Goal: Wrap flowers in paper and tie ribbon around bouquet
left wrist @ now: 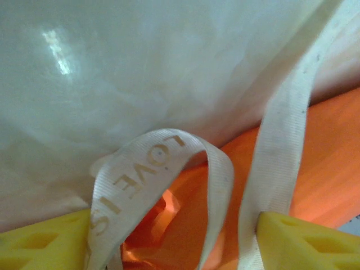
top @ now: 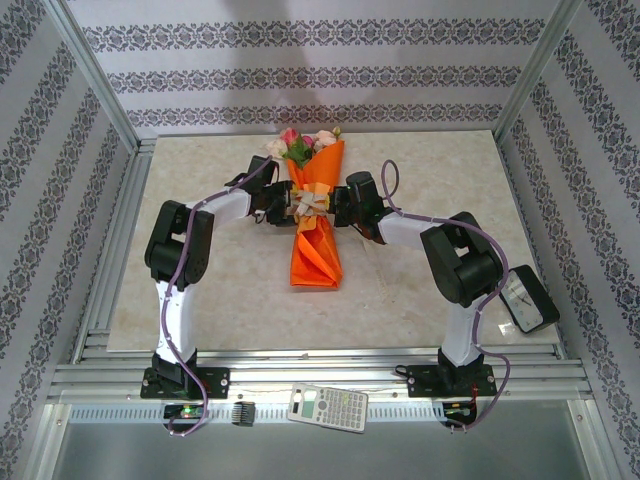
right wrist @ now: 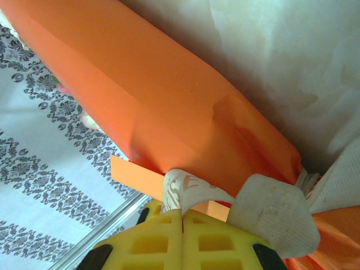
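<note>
The bouquet (top: 316, 225) lies in the middle of the table, a cone of orange paper (right wrist: 169, 101) with its wide end pointing away from me. Pink and cream flowers (top: 303, 142) show at that end. A cream woven ribbon (top: 308, 205) with gold lettering crosses the cone's waist. My left gripper (top: 284, 208) is at the cone's left side, open. Between its yellow fingers (left wrist: 304, 242) lie a lettered ribbon loop (left wrist: 146, 163) and a second strand. My right gripper (top: 336, 207) is at the cone's right side. Its fingertips (right wrist: 181, 216) are shut on a ribbon loop (right wrist: 188, 188).
The marble-look table (top: 420, 290) has bare room in front of the bouquet and on both sides. A calculator (top: 328, 407) lies on the front rail. A black device (top: 525, 298) sits at the right edge. Aluminium posts and patterned walls close in the space.
</note>
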{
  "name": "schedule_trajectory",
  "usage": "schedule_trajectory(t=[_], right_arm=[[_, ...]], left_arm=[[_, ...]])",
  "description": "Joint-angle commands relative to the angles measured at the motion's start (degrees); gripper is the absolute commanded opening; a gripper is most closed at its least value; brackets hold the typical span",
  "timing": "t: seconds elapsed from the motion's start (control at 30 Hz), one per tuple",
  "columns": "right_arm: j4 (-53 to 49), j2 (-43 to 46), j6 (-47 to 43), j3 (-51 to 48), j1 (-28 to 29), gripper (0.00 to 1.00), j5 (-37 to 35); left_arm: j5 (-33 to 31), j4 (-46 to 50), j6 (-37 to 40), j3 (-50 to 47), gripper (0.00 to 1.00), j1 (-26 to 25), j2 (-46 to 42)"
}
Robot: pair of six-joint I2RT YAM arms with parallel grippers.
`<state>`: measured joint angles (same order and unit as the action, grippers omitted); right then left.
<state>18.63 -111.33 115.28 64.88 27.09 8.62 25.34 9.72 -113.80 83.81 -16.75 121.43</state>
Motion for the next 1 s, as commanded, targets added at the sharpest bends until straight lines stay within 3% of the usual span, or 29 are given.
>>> schedule_trajectory(t=[0.0, 0.13, 0.23, 0.37, 0.5, 0.67, 0.97], right_arm=[[0.3, -0.1, -0.8, -0.2, -0.2, 0.0, 0.1], [0.4, 0.1, -0.9, -0.2, -0.2, 0.0, -0.1], [0.4, 0.6, -1.2, -0.5, -0.3, 0.0, -0.3], [0.4, 0.7, -1.3, -0.7, -0.3, 0.0, -0.3], [0.6, 0.7, -1.3, -0.7, -0.3, 0.0, -0.2], [1.0, 0.8, -1.6, -0.5, -0.4, 0.0, 0.0], [1.0, 1.9, -3.0, -0.1, -1.0, 0.0, -0.4]], left_arm=[[-2.1, 7.4, -10.4, -0.4, 0.63, 0.3, 0.6], [-2.8, 7.4, -10.0, -1.1, 0.46, 0.4, 0.4], [-3.2, 7.4, -9.6, -1.6, 0.41, 0.6, -0.1], [-5.1, 7.1, -9.3, -2.9, 0.25, 0.9, -1.5], [-6.1, 6.2, -8.4, -2.9, 0.19, 1.7, -1.5], [-6.1, 3.6, -8.9, -5.4, 0.0, 2.1, -2.1], [-6.3, -0.5, -7.8, -9.2, 0.0, 2.2, -4.0]])
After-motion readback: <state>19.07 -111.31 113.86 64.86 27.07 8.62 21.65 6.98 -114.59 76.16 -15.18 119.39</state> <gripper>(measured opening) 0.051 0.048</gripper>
